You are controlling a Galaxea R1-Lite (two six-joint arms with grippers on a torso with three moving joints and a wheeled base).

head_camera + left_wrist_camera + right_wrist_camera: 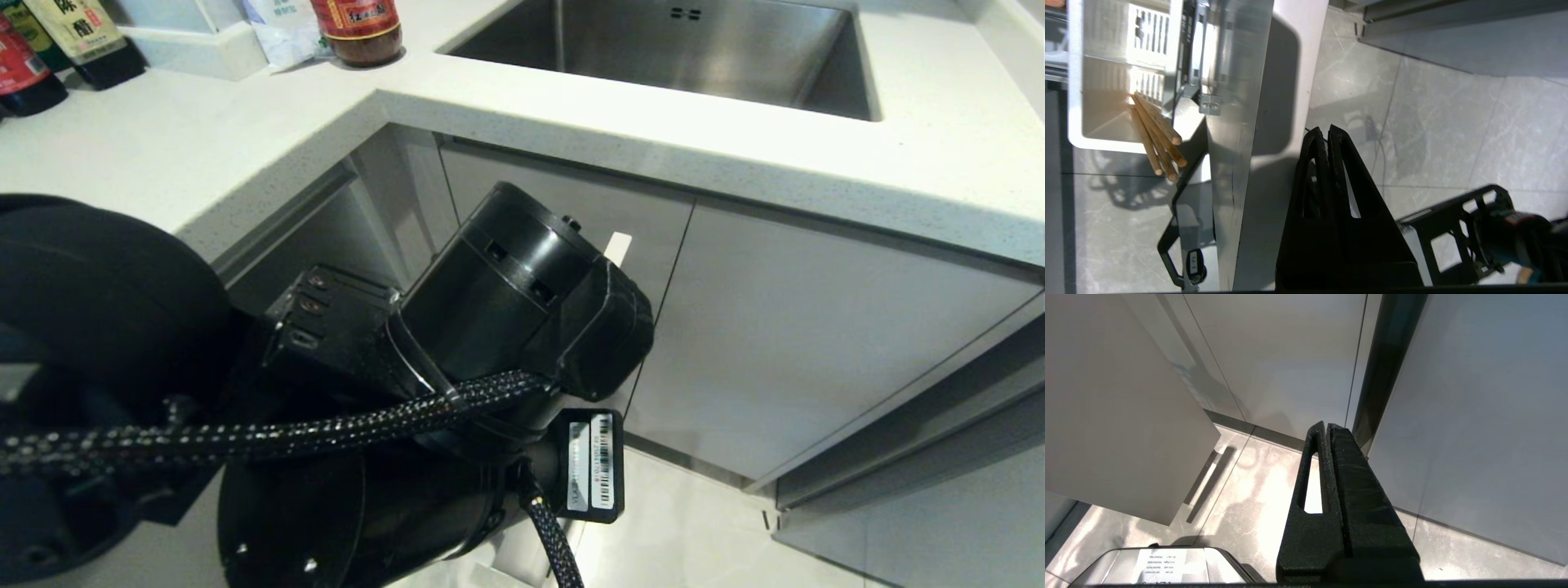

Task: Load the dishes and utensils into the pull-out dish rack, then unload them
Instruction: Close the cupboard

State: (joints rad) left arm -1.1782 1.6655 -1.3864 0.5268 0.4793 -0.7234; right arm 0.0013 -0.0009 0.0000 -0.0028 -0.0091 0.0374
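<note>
In the left wrist view the pull-out dish rack shows its white panel front edge-on, with a chrome bracket behind it. Light-brown wooden chopsticks lean in the white utensil cup, ends sticking out over its rim. My left gripper is shut and empty on the panel's outer side, close beside its face. Whether it touches the panel I cannot tell. In the head view only the left arm shows, low before the cabinets. My right gripper hangs shut and empty over the floor. The dishes and the fork are out of view.
A white counter carries sauce bottles at the back left and a steel sink. Grey cabinet doors stand below. Tiled floor lies beyond the panel, with the robot's black base frame nearby.
</note>
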